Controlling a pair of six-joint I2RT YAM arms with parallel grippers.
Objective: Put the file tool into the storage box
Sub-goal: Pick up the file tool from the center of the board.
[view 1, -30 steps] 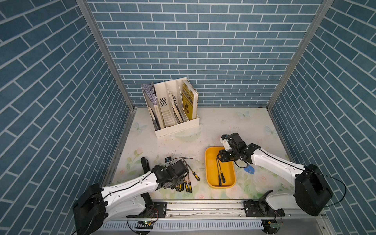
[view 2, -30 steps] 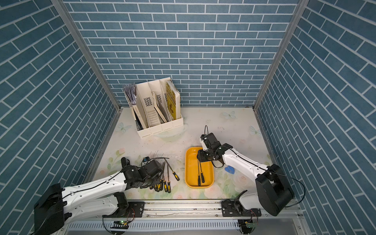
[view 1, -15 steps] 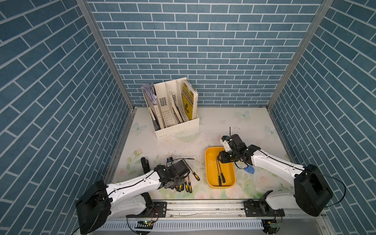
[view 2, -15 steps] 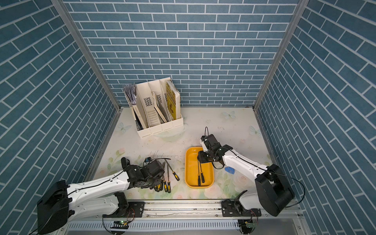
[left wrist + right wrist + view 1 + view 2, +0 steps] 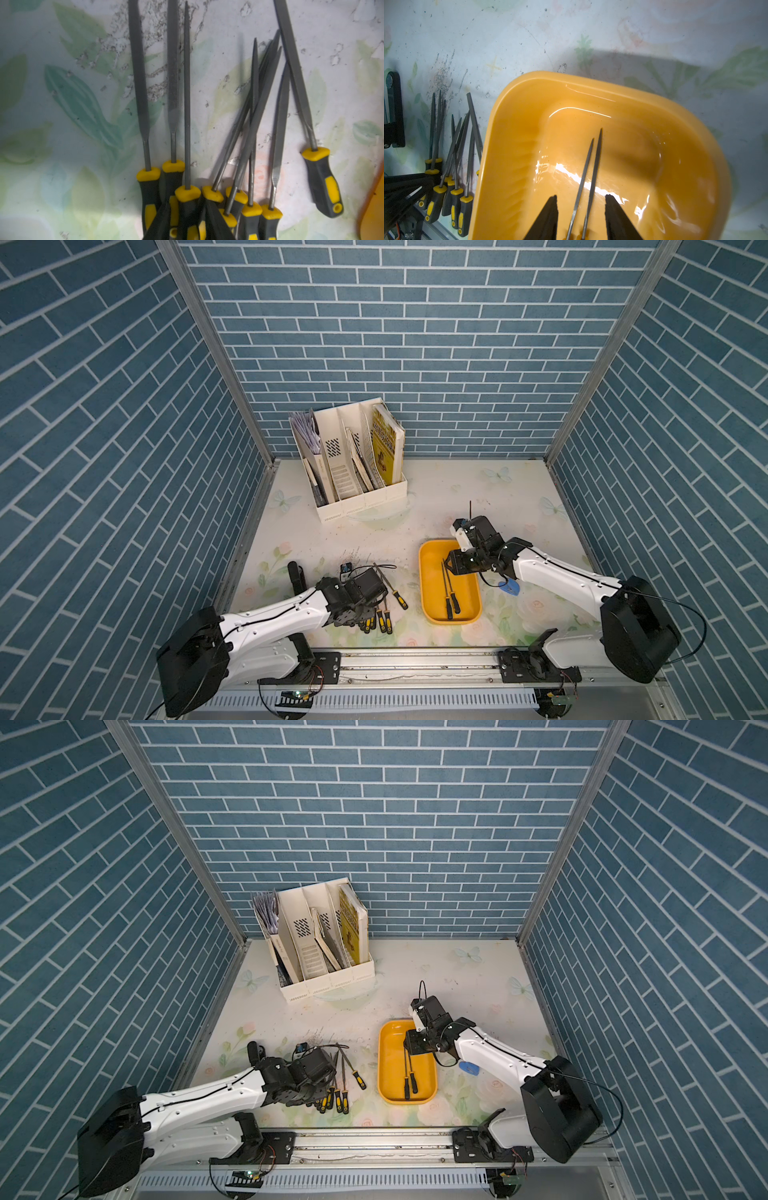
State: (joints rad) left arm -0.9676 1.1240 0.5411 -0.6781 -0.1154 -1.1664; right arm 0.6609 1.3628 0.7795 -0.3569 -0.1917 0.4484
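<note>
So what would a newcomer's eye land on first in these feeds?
The bright orange-yellow storage box near the front of the table, with two files lying in it and the right tool open above their shafts. Next, the heap of yellow-and-black-handled files beside it, with the left tool low at the handles. A white organizer holding books stands at the back wall.

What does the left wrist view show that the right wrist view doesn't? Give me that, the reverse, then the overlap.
Left wrist only: the stray file's handle, in full. Right wrist only: two files lying inside the storage box, the open right hand astride them. Both: the file pile on the table and a bit of the box's rim.
</note>
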